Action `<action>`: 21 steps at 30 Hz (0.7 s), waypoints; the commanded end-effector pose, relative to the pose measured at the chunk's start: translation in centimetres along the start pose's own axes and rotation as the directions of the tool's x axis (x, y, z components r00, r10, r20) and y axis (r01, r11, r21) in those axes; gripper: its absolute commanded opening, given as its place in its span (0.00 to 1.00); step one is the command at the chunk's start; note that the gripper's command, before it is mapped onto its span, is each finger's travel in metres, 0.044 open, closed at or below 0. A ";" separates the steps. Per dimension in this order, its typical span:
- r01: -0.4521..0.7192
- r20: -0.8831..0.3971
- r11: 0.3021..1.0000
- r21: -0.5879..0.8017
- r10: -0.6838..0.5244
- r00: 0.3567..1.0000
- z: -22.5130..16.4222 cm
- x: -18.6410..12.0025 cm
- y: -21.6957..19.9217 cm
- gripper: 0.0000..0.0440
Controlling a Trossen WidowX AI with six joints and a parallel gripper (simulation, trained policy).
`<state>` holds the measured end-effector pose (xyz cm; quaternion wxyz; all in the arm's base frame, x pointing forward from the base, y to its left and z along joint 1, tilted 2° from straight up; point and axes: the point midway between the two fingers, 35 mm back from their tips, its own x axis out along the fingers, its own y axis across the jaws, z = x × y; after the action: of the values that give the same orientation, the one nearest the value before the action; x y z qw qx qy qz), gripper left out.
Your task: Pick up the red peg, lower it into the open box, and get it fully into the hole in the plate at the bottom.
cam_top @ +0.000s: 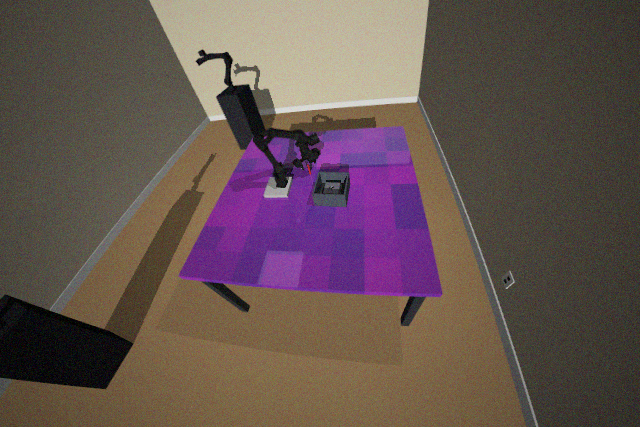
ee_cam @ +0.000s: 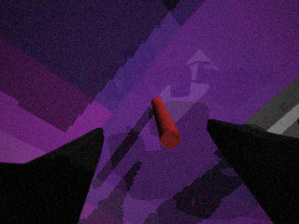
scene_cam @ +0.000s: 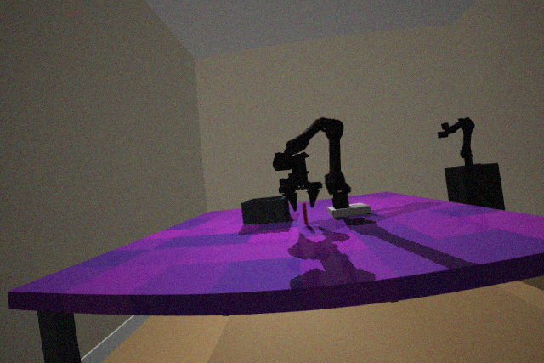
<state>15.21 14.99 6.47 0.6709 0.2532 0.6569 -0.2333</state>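
Observation:
The red peg (cam_top: 309,169) (scene_cam: 305,214) (ee_cam: 165,123) stands upright on the purple table, between the arm's base and the box. My gripper (cam_top: 305,162) (scene_cam: 303,207) (ee_cam: 156,128) is open and points down over the peg. In the wrist view the peg's top shows between the two spread fingertips, nearer the middle than either finger, and neither finger appears to touch it. The open grey box (cam_top: 331,199) (scene_cam: 263,211) stands beside the peg. A lighter plate (cam_top: 330,187) shows at its bottom in the top view; its hole is too small to make out clearly.
The arm's white base plate (cam_top: 276,191) (scene_cam: 360,208) lies on the patchwork table (cam_top: 382,236) (scene_cam: 184,262), on the other side of the peg from the box. A second dark arm on a black pedestal (cam_top: 240,114) (scene_cam: 474,185) stands beyond the table. Arm shadows cross the table.

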 end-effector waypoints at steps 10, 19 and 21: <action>0.062 0.036 0.998 -0.028 -0.061 0.997 0.5 4.6 -0.9 0.65; 0.132 0.041 0.991 -0.015 -0.131 0.991 0.7 5.4 -1.5 0.13; 0.150 0.043 0.989 -0.016 -0.150 0.988 0.8 5.5 -1.7 0.04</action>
<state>15.03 13.70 1.17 0.6704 0.2033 0.6607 -0.2697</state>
